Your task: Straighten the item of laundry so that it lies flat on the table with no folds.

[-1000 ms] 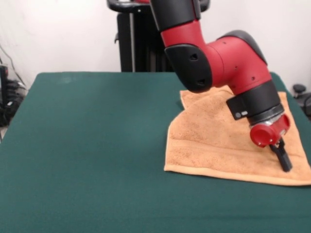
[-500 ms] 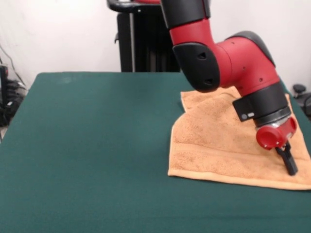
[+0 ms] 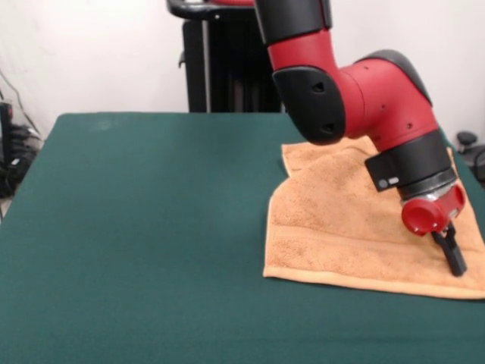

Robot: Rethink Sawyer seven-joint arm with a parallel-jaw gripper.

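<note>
The orange-tan hand towel (image 3: 341,227) lies on the right-hand part of the green table (image 3: 136,227) in the front view, running off toward the picture's right edge. Its near hem is straight and flat. The far left corner looks doubled over, with a diagonal crease running down toward the left edge.

My gripper (image 3: 455,254) sits at the near right of the towel, its tip on or just above the cloth close to the near hem. So the fold lies up and to the left of the tip, at the towel's far left corner.

The arm comes down from above with the wrist tilted, so the tool points down and toward the camera. I see one dark finger shape; I cannot tell whether it is parted or clamped on cloth.

My judgement: the next move turns on that far-left corner.
</note>
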